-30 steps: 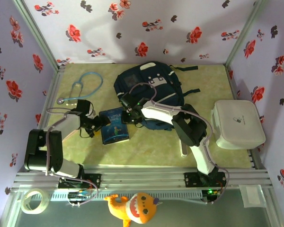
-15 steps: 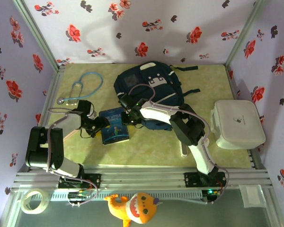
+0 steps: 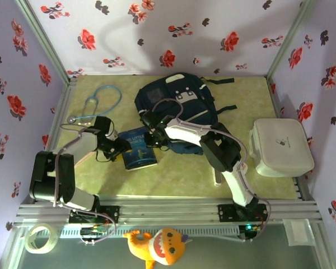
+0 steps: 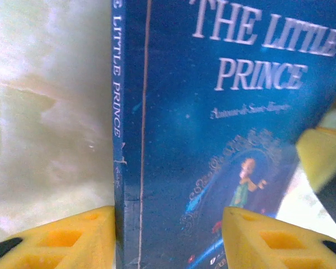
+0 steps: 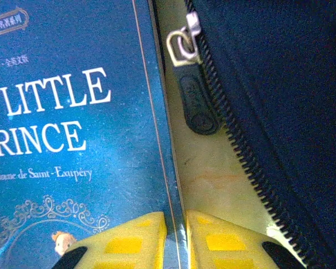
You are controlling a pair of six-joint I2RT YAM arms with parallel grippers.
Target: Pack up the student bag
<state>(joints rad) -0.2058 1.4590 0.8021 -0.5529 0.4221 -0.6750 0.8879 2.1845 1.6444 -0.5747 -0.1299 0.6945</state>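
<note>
Our right gripper (image 5: 176, 232) pinches the long edge of the Little Prince book (image 5: 73, 123), jaws nearly together; the student bag (image 5: 280, 78) lies just right of it. Our left gripper (image 4: 168, 238) straddles the book's spine, half open, gripping nothing.

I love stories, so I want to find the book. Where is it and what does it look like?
Find the big navy bag at the back of the table. The book lies beside its near left corner. It is the only blue thing with "The Little Prince" in white letters.
</note>
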